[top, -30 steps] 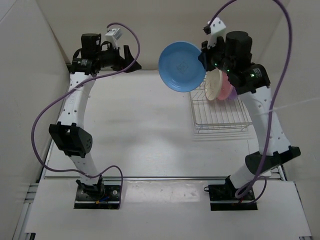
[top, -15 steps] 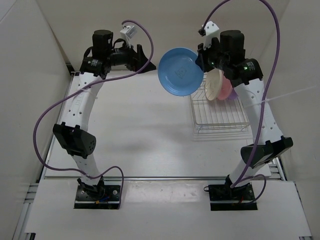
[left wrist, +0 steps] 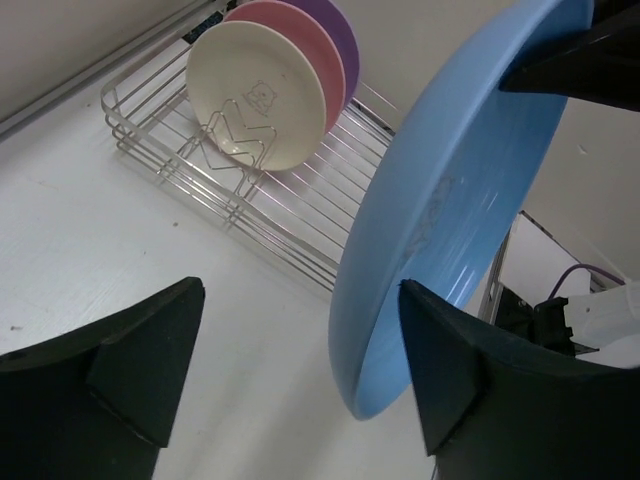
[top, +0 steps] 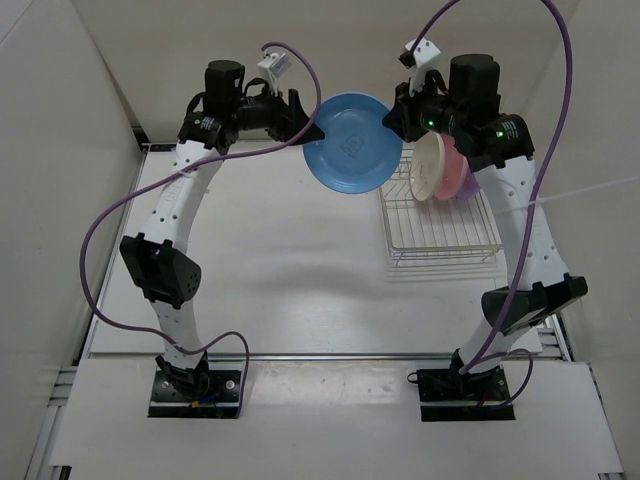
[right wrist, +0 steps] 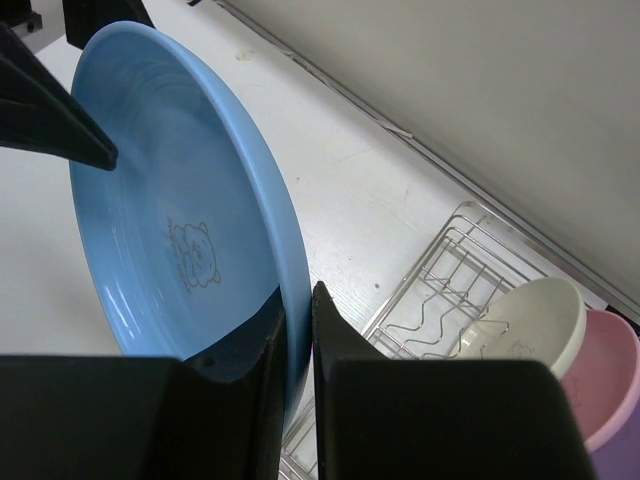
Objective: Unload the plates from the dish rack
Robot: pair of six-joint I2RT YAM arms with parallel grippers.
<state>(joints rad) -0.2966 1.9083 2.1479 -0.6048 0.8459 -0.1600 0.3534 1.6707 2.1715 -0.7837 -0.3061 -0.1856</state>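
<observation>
My right gripper is shut on the rim of the light blue plate and holds it on edge in the air, left of the dish rack. My left gripper is open, and the blue plate's opposite rim lies between its fingers, close to the right one. The cream-white plate, pink plate and purple plate stand on edge at the rack's far end.
The rack's near slots hold nothing. White walls close in the table on the left, back and right. Purple cables loop off both arms.
My left arm has swung right, up to the blue plate, and its open fingers now straddle the plate's left rim. My right gripper has carried the plate slightly left and further from the rack.
</observation>
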